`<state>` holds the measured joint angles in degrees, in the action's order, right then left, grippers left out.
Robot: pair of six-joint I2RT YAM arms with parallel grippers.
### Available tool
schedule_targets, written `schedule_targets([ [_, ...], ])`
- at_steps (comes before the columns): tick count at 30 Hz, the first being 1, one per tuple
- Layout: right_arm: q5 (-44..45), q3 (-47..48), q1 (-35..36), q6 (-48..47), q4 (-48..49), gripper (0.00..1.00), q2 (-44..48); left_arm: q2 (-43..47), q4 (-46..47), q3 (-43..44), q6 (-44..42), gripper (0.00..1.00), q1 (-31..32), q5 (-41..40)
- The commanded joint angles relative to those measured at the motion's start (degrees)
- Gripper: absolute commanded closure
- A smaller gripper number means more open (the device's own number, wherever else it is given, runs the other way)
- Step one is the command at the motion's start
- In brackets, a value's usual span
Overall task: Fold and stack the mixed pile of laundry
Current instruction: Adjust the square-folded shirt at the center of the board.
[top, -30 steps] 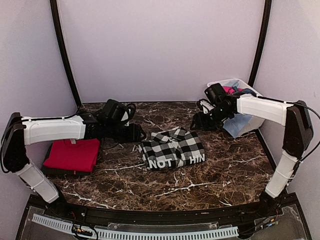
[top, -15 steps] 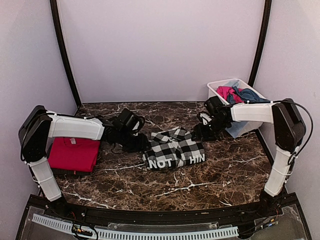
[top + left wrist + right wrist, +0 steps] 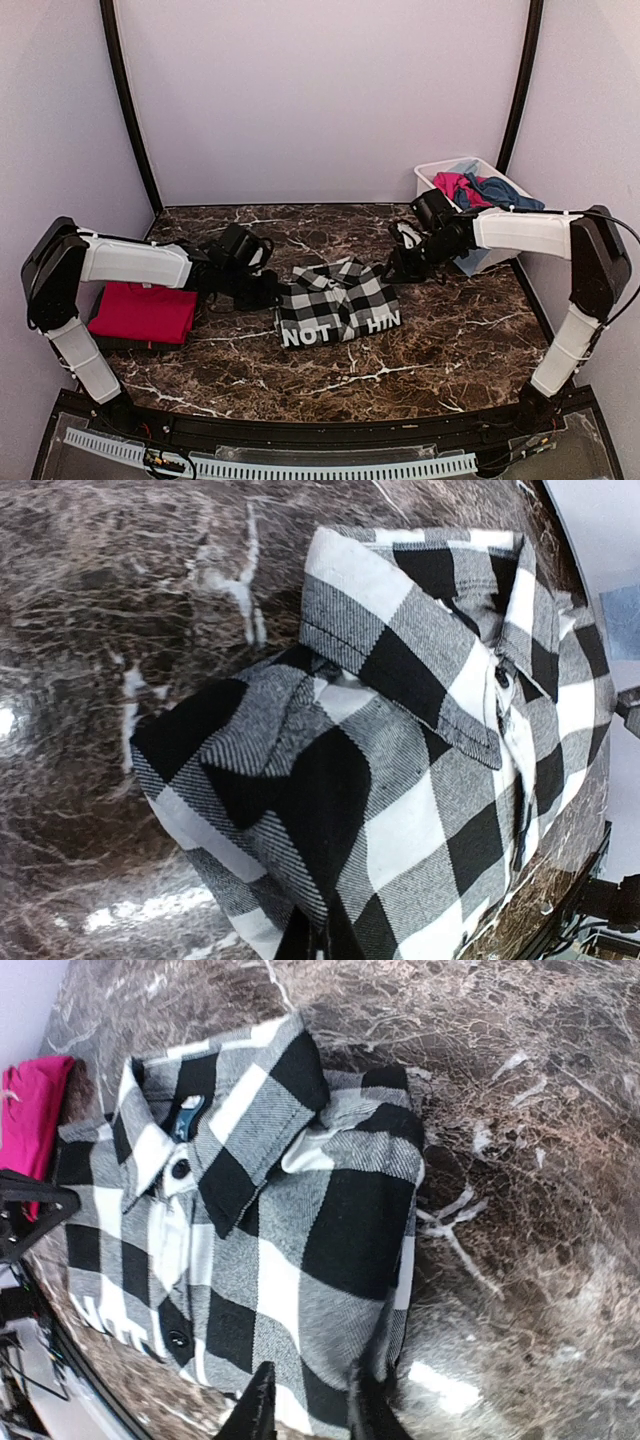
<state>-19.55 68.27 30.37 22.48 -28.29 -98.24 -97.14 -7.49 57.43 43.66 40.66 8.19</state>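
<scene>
A dark brown, white-veined marble counter (image 3: 440,350) fills the floor of a pale lilac booth (image 3: 320,100). At two o'clock a white plastic tub (image 3: 428,175) stands at the counter's edge. At six o'clock runs a white slotted strip (image 3: 300,465).

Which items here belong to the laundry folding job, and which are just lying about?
Part of the job:
checked shirt
red tee
pink and blue garments in the tub

Just lying about:
white tub
marble table
</scene>
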Motion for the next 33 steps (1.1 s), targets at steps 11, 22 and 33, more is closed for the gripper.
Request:
schedule_targets([
  [11, -4.4, -4.7, 2.4, 3.2, 10.1, 0.44, -3.5, -5.7, 14.7, -11.6, 4.4, 1.0, -3.7, 3.2],
  [22, -6.8, -4.5, 3.8, 2.3, 10.0, 1.0, 0.1, 4.1, 19.9, -12.6, -2.1, 1.0, -3.1, 10.5],
  [33, -5.9, -5.9, 5.3, 3.3, 10.7, 1.0, -0.2, 7.8, 9.8, -10.5, -2.1, 1.0, -4.6, 4.9],
])
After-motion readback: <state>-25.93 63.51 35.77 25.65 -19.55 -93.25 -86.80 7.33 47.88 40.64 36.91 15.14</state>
